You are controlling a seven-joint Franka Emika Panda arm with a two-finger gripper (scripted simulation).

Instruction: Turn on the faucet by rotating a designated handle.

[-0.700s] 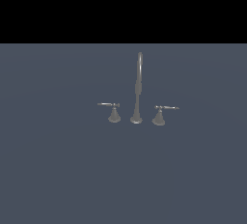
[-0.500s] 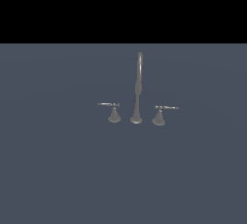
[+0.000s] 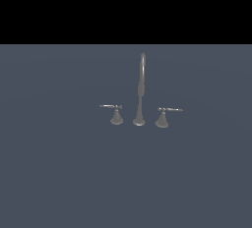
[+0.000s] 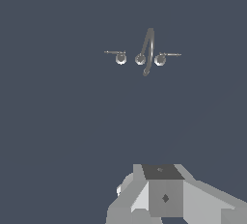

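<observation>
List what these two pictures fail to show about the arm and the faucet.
- Arm: absent from the exterior view; the wrist view shows only blocky white and grey parts at the picture's edge, so the gripper's fingers and opening cannot be read.
- Small grey metal faucet: too small in both views to show water or fine detail.
- Grey cone-based handle with the thin lever rod: its exact turn is too small to judge.
- Twin handle: the same.
</observation>
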